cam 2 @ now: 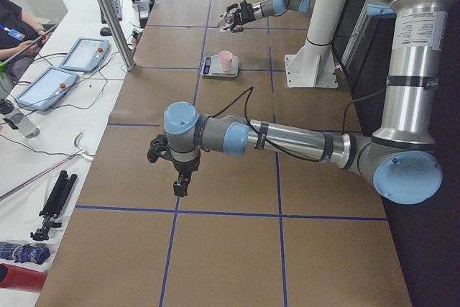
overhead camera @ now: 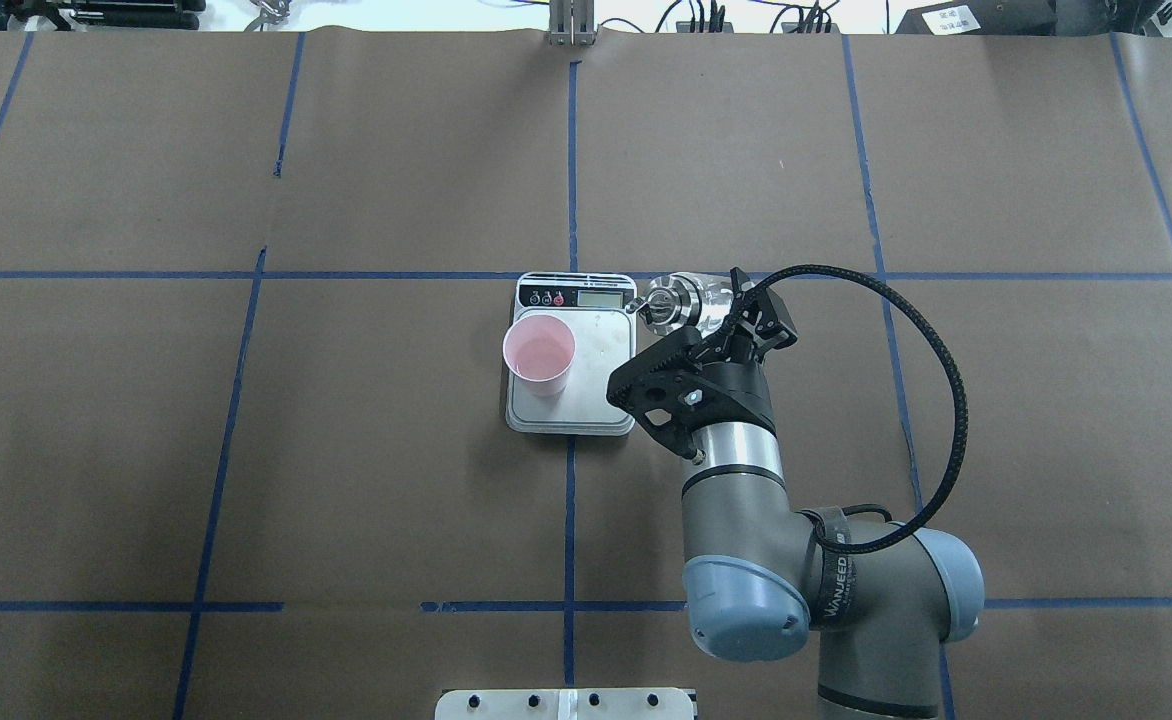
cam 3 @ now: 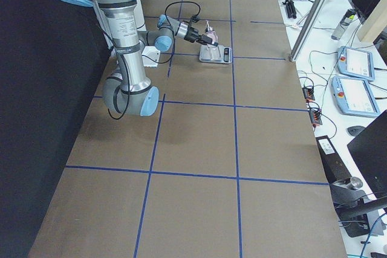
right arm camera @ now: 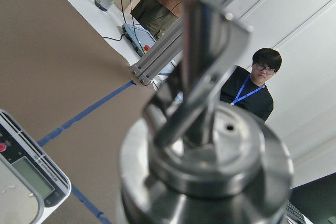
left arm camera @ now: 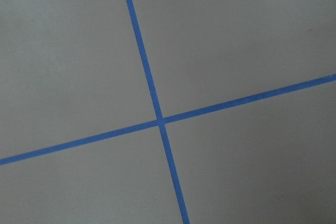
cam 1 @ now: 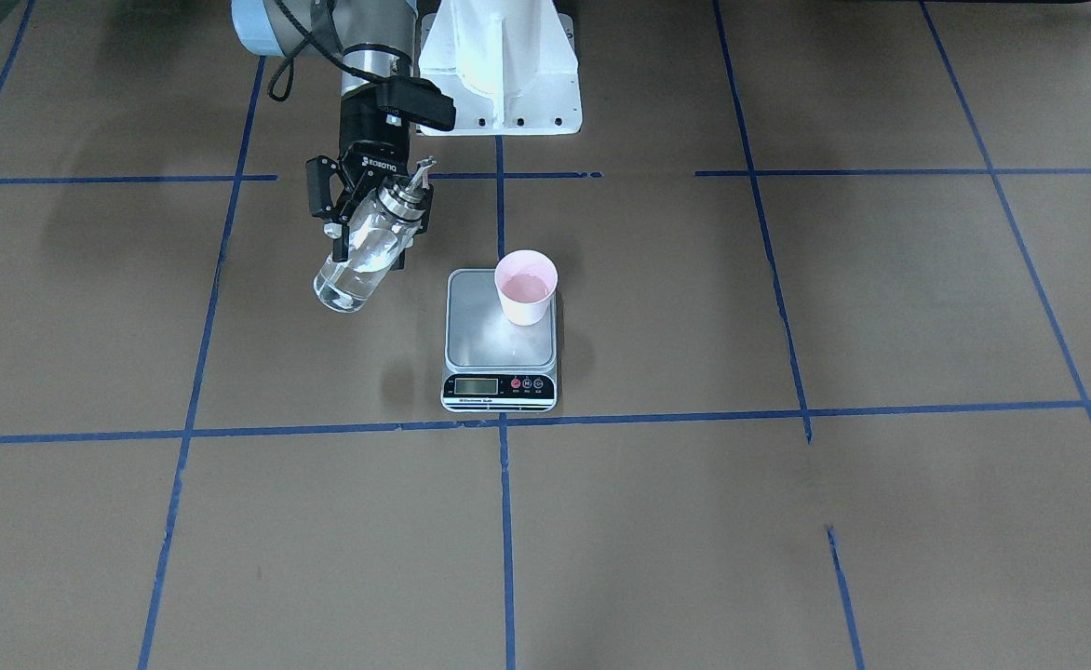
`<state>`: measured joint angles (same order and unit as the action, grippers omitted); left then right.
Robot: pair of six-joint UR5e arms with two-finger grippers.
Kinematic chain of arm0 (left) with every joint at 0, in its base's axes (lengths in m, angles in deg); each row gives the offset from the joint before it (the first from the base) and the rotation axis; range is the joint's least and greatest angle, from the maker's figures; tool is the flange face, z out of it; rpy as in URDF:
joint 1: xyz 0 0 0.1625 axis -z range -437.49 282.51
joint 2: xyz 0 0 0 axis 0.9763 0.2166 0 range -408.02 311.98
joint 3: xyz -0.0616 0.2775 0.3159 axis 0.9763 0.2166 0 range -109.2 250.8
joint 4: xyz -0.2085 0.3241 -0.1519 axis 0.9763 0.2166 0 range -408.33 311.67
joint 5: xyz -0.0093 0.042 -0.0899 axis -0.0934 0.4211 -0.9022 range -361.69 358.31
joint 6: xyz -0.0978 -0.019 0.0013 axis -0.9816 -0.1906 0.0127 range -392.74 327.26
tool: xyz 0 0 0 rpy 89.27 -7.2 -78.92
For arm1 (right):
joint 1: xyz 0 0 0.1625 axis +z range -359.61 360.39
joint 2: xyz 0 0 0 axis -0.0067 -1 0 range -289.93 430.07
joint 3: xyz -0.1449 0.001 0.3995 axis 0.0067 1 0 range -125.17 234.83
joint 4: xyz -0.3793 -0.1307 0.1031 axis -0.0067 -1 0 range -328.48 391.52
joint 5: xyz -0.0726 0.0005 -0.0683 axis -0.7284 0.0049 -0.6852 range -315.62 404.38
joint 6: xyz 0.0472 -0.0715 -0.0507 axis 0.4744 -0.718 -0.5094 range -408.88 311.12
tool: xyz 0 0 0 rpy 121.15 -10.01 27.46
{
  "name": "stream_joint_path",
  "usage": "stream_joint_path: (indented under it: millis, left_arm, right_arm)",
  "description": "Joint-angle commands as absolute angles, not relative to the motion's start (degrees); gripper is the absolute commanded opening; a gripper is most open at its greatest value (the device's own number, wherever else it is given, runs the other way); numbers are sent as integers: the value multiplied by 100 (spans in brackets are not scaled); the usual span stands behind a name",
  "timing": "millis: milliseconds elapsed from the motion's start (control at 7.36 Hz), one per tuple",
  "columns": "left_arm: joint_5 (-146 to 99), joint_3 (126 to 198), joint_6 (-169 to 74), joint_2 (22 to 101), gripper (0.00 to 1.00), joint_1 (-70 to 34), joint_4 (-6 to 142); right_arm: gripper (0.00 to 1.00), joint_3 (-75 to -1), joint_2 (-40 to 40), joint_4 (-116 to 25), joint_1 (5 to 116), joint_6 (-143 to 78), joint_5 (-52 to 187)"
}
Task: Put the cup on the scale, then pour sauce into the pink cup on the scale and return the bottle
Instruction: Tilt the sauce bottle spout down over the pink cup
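Observation:
The pink cup [cam 1: 526, 287] stands upright on the back corner of the scale [cam 1: 499, 344], with a little liquid showing inside. My right gripper [cam 1: 369, 228] is shut on the clear glass bottle [cam 1: 364, 256] and holds it tilted in the air beside the scale, its base lower than the silver spout. Clear sauce [cam 1: 343, 284] lies in the bottle's lower end. From overhead the bottle's cap [overhead camera: 664, 303] is just right of the scale [overhead camera: 596, 405], apart from the cup [overhead camera: 539, 352]. The spout [right arm camera: 205, 77] fills the right wrist view. My left gripper [cam 2: 180, 185] hangs far away over bare table; it is empty, but I cannot tell whether it is open or shut.
The white arm mount [cam 1: 499, 65] stands behind the scale. Blue tape lines [left arm camera: 157, 119] grid the brown table. A side table with tablets [cam 2: 83, 54] runs along the far edge, and a person [right arm camera: 252, 85] sits beyond it.

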<state>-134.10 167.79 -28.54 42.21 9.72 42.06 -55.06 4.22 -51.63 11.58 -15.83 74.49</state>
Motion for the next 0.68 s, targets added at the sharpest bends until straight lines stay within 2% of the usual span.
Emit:
stream_joint_path:
  millis: [0, 544]
  left_arm:
    - [-13598, 16827, -2835, 3655, 100, 1521, 4219]
    - [-13572, 16880, -2834, 3600, 100, 1647, 4228]
  right_arm:
    - [0, -5529, 450, -5163, 1172, -1750, 7496]
    - [0, -5389, 563, -5731, 1348, -1811, 7488]
